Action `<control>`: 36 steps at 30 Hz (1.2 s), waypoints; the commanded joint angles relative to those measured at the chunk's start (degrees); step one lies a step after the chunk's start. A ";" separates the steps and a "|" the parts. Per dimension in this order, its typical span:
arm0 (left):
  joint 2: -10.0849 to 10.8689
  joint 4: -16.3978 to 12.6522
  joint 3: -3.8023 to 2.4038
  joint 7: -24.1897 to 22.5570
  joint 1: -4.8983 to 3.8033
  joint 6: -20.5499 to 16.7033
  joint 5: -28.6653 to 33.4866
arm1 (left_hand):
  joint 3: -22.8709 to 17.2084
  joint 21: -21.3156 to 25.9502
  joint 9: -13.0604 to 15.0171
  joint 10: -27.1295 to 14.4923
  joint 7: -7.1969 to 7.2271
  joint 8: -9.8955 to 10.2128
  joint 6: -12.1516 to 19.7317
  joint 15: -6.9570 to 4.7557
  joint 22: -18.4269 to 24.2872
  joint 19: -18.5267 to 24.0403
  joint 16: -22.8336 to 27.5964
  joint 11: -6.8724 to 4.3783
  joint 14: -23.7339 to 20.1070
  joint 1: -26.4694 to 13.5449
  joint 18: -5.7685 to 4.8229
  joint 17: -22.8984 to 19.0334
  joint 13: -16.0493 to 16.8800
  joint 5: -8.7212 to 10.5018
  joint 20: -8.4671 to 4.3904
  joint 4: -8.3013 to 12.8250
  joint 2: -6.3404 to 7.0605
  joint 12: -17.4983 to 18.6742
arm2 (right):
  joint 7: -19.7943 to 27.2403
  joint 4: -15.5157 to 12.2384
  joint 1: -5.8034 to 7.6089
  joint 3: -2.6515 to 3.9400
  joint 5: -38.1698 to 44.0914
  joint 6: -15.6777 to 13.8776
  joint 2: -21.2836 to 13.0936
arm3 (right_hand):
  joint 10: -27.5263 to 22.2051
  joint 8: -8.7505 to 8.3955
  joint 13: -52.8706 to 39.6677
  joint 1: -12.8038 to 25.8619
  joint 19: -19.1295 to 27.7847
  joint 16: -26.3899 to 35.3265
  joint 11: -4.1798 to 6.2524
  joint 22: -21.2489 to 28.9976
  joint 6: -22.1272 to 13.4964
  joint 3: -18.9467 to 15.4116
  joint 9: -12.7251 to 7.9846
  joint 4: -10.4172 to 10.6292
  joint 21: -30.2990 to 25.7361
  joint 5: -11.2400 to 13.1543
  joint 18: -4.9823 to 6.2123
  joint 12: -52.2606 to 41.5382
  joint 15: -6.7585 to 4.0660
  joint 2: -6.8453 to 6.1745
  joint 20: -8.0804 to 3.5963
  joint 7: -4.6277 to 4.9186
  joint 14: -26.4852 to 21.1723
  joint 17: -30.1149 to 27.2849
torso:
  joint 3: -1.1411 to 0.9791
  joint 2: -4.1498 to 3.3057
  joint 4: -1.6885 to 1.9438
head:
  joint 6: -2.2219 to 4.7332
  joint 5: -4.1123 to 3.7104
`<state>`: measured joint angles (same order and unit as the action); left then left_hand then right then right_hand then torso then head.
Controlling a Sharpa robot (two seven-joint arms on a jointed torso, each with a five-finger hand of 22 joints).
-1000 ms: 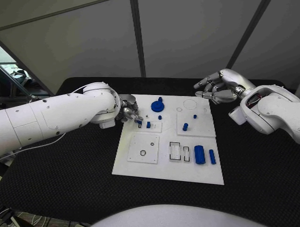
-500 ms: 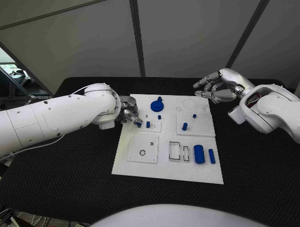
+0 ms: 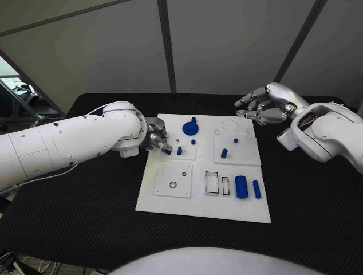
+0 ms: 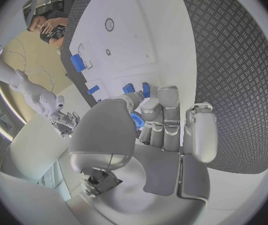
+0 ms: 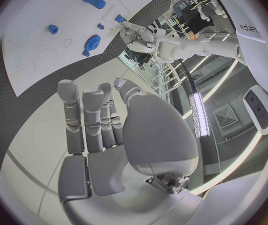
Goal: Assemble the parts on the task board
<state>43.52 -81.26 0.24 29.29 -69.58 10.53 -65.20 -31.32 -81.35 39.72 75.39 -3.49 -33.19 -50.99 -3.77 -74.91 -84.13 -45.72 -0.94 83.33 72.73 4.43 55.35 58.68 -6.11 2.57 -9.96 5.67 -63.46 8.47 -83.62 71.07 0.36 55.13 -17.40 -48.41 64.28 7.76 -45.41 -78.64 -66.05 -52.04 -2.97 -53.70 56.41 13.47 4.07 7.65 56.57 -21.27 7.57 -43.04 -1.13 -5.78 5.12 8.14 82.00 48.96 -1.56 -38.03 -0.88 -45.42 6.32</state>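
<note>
The white task board [image 3: 202, 200] lies in the middle of the black table. My left hand [image 3: 157, 139] hovers at the board's back left corner and pinches a small blue part [image 4: 137, 120] between thumb and fingers. Just beside it a blue peg [image 3: 179, 151] stands in a small plate. A blue gear [image 3: 190, 127] sits at the board's back, with two more pegs [image 3: 224, 153] near the middle. A blue cylinder [image 3: 241, 187] and a blue bar [image 3: 256, 189] lie at the front right. My right hand [image 3: 263, 106] hangs empty above the table behind the board's back right corner, fingers apart.
Rectangular slots [image 3: 212, 183] and a round hole [image 3: 173, 185] mark the board's front half. Black table [image 3: 74, 200] stretches wide on both sides of the board. Grey wall panels stand close behind the table.
</note>
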 commanded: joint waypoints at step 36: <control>-1.66 1.34 0.09 1.06 0.17 -1.05 -0.51 | 6.78 -1.64 0.56 2.44 1.40 -0.11 -4.29 -0.79 -9.02 -1.88 -0.17 -0.79 0.13 -11.55 -2.48 0.22 3.18 0.24 -0.70 -0.70 1.61 -3.15 | 0.69 0.28 0.11 0.04 -0.34 0.11 0.47 | -0.36 -0.40 0.23 -0.27 -0.42 0.42 -0.24 0.16 0.19 0.28 -0.05 0.21 -0.39 -0.24 0.73 0.09 -0.02 -0.02 0.06 0.34 0.41 -0.05 | -0.01 0.02 -0.01 | -0.02 -0.27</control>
<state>41.97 -80.04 0.36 30.35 -69.34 9.97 -65.71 -24.97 -82.80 40.33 77.65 -2.05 -33.49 -54.94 -4.20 -74.91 -83.92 -45.72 -1.64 83.33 61.58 4.42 55.53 61.82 -5.98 2.36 -10.54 7.27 -66.51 8.50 -83.31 71.07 0.36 55.07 -17.35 -48.00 64.07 7.54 -45.27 -78.64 -66.05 -51.79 -3.18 -53.59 56.41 13.47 4.07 7.65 56.57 -21.27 7.58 -43.04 -1.13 -5.78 5.12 8.14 82.00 48.89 -1.57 -38.07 -0.93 -45.47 6.05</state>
